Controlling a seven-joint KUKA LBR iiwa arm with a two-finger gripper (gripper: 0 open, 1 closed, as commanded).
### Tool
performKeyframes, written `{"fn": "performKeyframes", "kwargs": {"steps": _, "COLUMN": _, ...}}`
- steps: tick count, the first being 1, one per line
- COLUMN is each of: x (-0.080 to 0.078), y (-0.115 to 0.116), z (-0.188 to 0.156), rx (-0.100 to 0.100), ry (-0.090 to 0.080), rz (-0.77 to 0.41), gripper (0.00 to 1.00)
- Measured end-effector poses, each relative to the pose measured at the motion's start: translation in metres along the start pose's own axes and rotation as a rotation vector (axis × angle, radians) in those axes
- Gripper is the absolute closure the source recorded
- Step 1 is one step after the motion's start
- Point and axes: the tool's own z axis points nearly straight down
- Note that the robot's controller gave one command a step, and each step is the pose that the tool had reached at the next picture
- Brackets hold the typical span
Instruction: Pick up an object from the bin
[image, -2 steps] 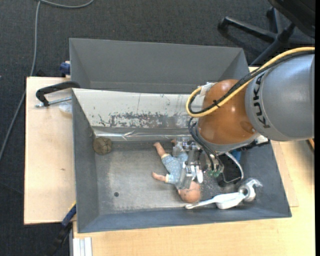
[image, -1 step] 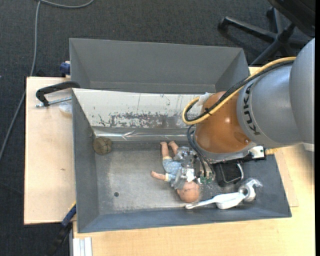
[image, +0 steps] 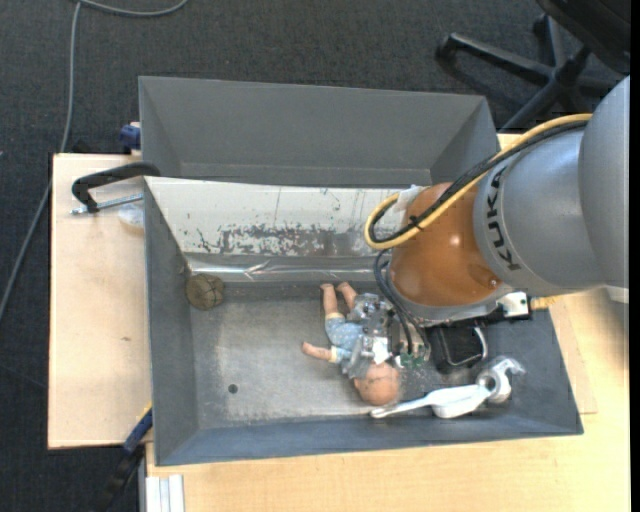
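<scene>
Small doll (image: 345, 335) in blue lies front-middle on the bin (image: 260, 370) floor, head toward the front wall. Gripper (image: 380, 342) is down over its torso; grip state can't tell. White utensil (image: 445, 402), possibly a spoon, lies just beside the head.

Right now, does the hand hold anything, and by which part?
Cannot be told: the hand is down at the small doll, over its blue body.

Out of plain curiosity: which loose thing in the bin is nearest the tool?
The little doll in blue, lying right under the tool; the white spoon-like piece lies off to one side, the brown disc by the far left wall.
</scene>
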Motion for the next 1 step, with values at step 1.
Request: {"fn": "performKeyframes", "kwargs": {"steps": 1, "x": -0.0016, "y": -0.0011, "z": -0.0012, "rx": 0.0, "ry": 0.002, "rz": 0.006, "gripper": 1.0}}
